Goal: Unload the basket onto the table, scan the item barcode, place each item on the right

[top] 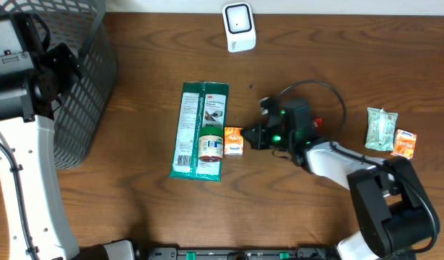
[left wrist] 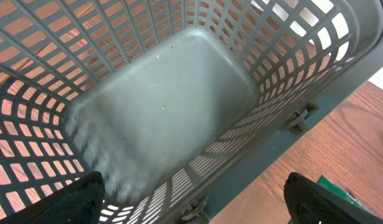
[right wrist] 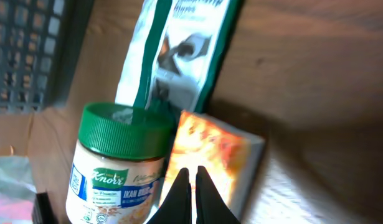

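Note:
A small orange box (top: 234, 140) lies on the wooden table next to a green-lidded Knorr jar (top: 211, 146). The jar rests on a long green 3M packet (top: 200, 115). My right gripper (top: 252, 136) is shut just to the right of the orange box. In the right wrist view its tips (right wrist: 192, 168) are pressed together over the orange box (right wrist: 216, 152), with nothing between them; the jar (right wrist: 113, 162) is to their left. A white scanner (top: 239, 27) stands at the far edge. My left gripper (left wrist: 194, 190) hangs wide open over the basket. A barcode shows on the 3M packet.
A grey mesh basket (top: 84, 79) takes up the far left, and in the left wrist view its inside (left wrist: 166, 106) holds nothing. A pale green tissue pack (top: 381, 128) and a small orange pack (top: 403, 143) lie at the right.

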{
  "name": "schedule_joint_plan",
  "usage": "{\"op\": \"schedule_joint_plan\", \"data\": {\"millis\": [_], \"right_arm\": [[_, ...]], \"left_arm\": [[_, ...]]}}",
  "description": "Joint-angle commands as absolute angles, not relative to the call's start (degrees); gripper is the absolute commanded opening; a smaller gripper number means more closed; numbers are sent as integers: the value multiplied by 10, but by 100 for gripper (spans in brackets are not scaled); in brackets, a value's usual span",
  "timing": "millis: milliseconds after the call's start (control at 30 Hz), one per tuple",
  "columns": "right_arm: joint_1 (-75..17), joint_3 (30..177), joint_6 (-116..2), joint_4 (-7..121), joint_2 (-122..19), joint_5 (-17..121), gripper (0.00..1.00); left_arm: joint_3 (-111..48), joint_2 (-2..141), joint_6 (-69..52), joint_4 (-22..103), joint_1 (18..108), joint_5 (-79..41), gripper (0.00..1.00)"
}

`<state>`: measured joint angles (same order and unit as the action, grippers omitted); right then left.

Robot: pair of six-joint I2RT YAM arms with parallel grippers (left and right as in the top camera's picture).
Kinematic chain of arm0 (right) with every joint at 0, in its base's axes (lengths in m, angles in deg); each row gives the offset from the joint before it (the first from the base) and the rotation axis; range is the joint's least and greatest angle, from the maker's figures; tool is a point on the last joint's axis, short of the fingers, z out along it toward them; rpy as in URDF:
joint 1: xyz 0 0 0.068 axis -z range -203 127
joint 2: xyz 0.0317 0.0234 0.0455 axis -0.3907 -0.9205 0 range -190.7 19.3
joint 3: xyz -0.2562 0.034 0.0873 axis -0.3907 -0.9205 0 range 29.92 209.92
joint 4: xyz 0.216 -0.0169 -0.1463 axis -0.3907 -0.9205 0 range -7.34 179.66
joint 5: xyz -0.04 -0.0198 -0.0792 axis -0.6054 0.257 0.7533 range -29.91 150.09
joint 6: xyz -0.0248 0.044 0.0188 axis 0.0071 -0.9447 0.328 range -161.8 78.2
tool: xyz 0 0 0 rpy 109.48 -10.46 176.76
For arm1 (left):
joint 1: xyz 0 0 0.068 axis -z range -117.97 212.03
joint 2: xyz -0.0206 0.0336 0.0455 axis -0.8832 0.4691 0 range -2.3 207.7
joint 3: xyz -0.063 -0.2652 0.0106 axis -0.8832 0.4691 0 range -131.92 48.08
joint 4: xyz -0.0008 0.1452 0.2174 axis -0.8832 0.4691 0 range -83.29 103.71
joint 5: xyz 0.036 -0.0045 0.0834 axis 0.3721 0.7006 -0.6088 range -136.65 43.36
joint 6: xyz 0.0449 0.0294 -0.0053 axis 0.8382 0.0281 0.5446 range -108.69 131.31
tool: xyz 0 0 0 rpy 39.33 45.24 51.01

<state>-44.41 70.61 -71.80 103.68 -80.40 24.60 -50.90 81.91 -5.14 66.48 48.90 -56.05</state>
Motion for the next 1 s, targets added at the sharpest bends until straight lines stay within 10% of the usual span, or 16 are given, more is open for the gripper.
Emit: {"op": "schedule_joint_plan", "data": {"millis": [0, 967], "right_arm": [[-479, 704, -718, 1036, -812, 300, 2], [-485, 704, -692, 916, -812, 401, 1]], "left_arm": [[-512, 818, -46, 665, 486, -568, 92], [-512, 818, -46, 665, 486, -568, 92]]}}
